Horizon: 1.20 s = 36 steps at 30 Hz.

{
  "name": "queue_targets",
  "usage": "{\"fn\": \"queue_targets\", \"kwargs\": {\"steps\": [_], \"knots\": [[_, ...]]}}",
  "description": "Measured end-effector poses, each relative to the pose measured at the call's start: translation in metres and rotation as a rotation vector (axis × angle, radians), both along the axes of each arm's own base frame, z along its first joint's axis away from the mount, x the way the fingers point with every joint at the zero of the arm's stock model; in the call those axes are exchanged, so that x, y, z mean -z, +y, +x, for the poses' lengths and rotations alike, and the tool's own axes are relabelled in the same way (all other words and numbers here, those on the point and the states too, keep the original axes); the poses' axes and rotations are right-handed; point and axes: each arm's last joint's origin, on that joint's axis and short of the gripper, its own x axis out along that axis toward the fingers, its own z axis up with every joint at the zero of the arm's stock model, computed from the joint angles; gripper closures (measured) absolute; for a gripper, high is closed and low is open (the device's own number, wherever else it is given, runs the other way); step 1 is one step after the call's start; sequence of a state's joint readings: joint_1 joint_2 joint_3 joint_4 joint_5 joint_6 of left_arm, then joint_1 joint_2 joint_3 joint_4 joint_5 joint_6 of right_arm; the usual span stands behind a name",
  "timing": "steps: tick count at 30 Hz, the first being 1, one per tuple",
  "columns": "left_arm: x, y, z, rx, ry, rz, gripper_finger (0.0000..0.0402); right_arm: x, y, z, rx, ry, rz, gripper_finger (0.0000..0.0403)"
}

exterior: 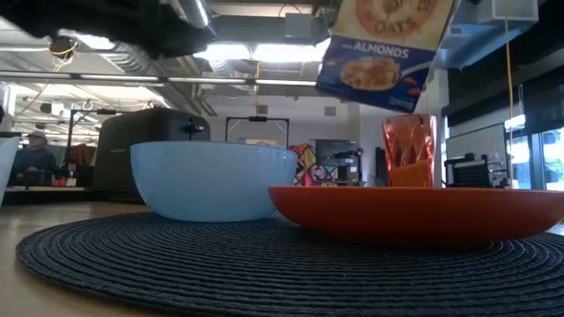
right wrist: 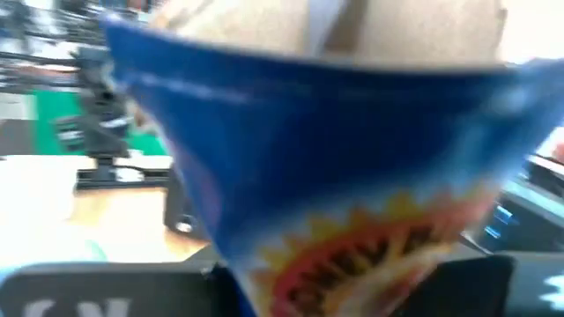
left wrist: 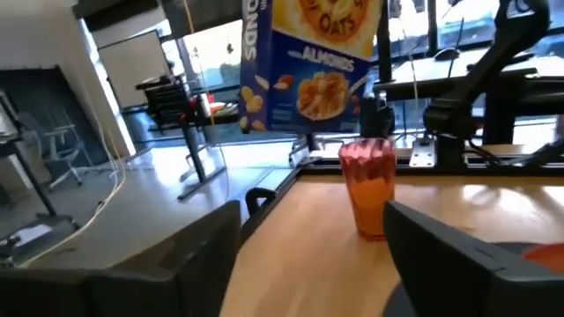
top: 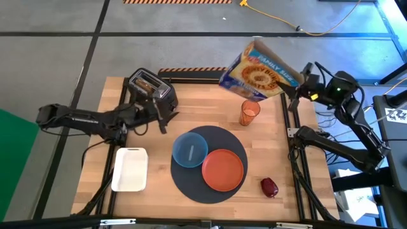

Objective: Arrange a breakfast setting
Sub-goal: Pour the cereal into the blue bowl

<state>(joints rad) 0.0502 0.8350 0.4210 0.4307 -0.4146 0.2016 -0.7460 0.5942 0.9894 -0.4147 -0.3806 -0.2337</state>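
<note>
- Clearly, the cereal box (top: 261,72) was held off the worktop (top: 191,108) by the right gripper (top: 303,87), whose jaws were clamped on one end of the box, above the far right part of the worktop.
- The box was tilted, its long axis running from the gripper toward the middle of the far edge, with the printed front facing up in the high view and an opened flap at the upper end.
- It was judged to be light, stiff card with loose contents; a grip across the narrow sides near one end would be expected to hold, though the walls could dent if squeezed.
- The translucent orange cup (top: 249,112) stood upright just under and in front of the box, beside the large round dark-grey mat (top: 191,181); it looked like light, smooth plastic, best taken by the wall near the rim.
- The blue bowl (top: 190,150) and the orange plate (top: 223,169) lay touching on the mat, both open side up.
- The small dark-red fruit (top: 269,187) lay on the bare wood right of the mat; being rounded, it might roll.
- The left gripper (top: 163,120) hung by the toaster (top: 151,90), jaws apart and holding nothing.
- A white tray (top: 130,169) lay near the left edge.
</note>
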Motion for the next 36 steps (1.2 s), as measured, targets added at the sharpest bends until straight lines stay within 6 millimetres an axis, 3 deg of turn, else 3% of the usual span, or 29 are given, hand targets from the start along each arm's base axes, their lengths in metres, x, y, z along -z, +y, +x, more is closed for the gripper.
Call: {"fn": "queue_targets", "kwargs": {"steps": [7, 16, 21, 26, 32, 36], "knots": [[-0.034, 0.009, 0.04, -0.008, 0.124, 0.055, 0.0054, 0.0, -0.011, 0.02, -0.203, -0.003, 0.002, 0.0286], [-0.061, 0.022, 0.081, 0.029, 0.162, 0.071, 0.0048, -0.005, -0.012, 0.06, -0.382, -0.055, -0.106, 0.0286], [-0.058, 0.032, 0.098, 0.028, 0.209, 0.083, 0.0045, -0.006, -0.008, 0.08, -0.406, -0.089, -0.146, 0.0286], [-0.049, 0.033, 0.109, 0.12, 0.24, 0.047, 0.0045, -0.01, -0.005, 0.088, -0.37, -0.134, -0.194, 0.0286], [-0.049, 0.036, 0.111, 0.052, 0.224, 0.045, 0.0044, -0.009, -0.006, 0.091, -0.401, -0.139, -0.196, 0.0286], [-0.053, 0.038, 0.112, 0.122, 0.152, 0.015, 0.0044, -0.012, -0.007, 0.093, -0.409, -0.171, -0.214, 0.0286]]}}
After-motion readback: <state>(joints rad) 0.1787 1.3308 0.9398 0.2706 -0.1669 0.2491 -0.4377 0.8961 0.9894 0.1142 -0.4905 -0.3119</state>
